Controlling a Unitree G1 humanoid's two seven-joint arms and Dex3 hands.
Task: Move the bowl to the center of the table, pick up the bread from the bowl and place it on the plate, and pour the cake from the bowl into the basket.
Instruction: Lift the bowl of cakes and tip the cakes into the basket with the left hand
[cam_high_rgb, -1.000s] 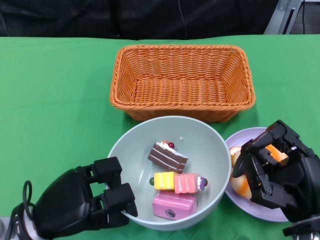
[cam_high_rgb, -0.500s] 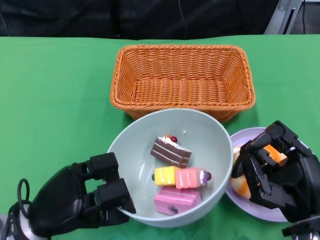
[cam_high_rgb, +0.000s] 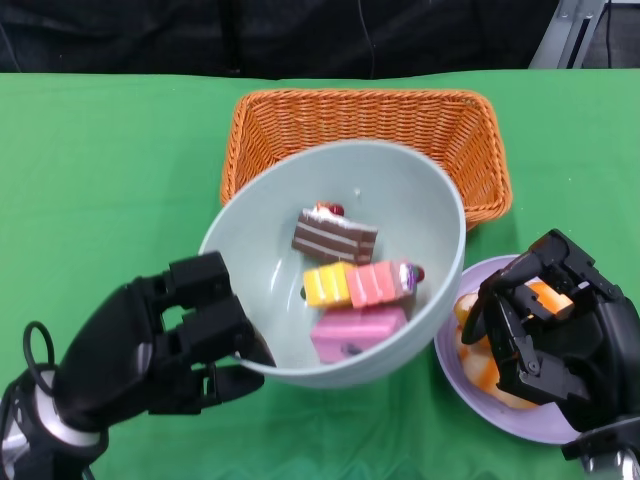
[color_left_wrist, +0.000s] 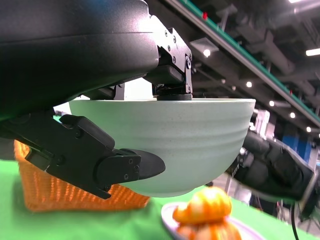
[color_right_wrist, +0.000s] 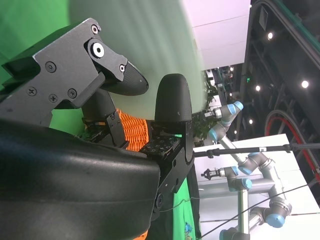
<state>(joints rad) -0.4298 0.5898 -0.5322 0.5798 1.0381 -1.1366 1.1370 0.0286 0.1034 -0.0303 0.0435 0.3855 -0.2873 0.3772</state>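
Observation:
My left hand grips the near left rim of the pale green bowl and holds it up, tilted, its far edge over the near wall of the orange wicker basket. In the bowl lie a chocolate cake slice, a yellow and pink slice and a pink block. The bread lies on the lilac plate at the right. My right hand hovers over that plate, fingers loosely bent and apart, holding nothing. In the left wrist view the bowl hangs above the bread.
Green cloth covers the table. The basket stands at the back centre with nothing in it. The plate sits close to the bowl's right side. Beyond the table's far edge the background is dark.
My left hand has lifted the bowl off the table and carried it away from me, over the basket's near edge. The cakes slid a little. The right hand stayed over the plate.

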